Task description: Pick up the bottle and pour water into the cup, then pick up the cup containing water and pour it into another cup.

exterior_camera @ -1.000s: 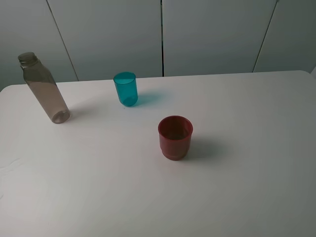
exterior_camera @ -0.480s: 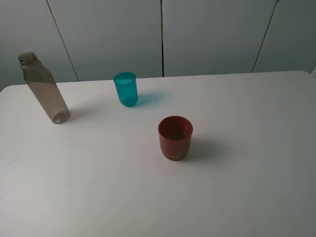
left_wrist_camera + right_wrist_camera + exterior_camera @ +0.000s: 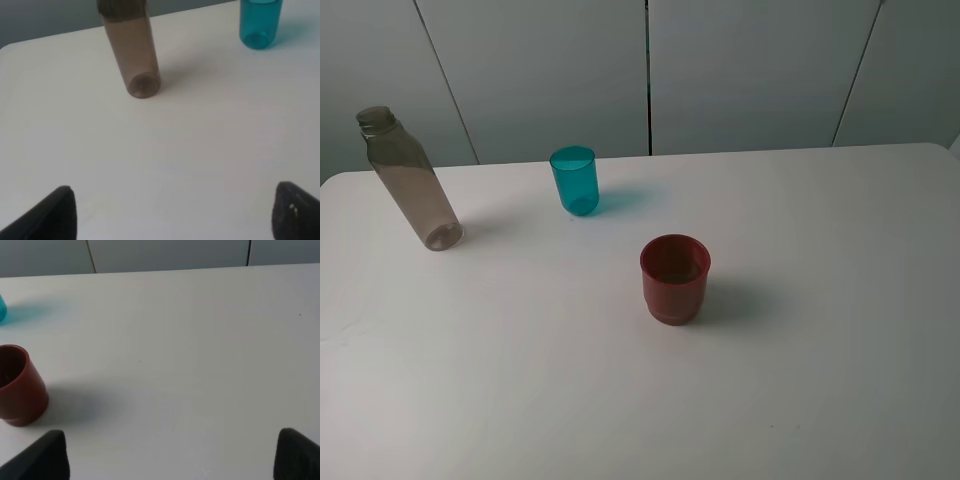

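Grey wall panels back a white bench (image 3: 820,300). On it the bottle (image 3: 408,182) stands upright at the far left, the cup (image 3: 575,180) upright to its right, and another cup (image 3: 674,278) nearer the middle, all well apart. Left end effector (image 3: 172,212) and right end effector (image 3: 170,455) both gape wide, holding nothing, above bare bench.
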